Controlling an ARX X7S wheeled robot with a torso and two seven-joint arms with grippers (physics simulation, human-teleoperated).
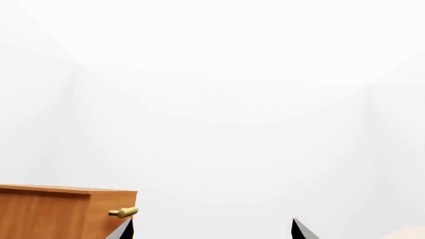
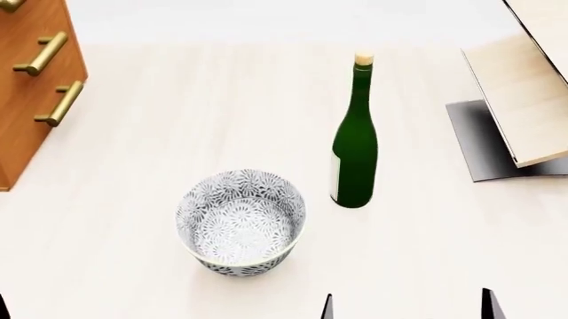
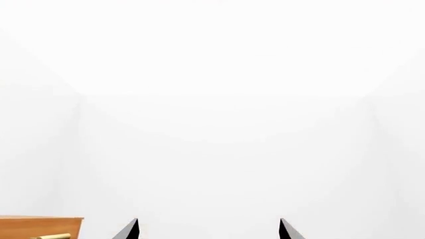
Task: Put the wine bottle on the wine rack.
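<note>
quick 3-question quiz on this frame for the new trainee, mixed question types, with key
1. True or false: the wine bottle stands upright on the table.
2. Multiple choice: in the head view, the patterned bowl sits A) on the wine rack, B) nearer the robot than the bottle and to its left, C) inside the wooden cabinet.
3. Fill in: the right gripper has its fingers ____, holding nothing.

Key: 1 true; 2 B; 3 open.
</note>
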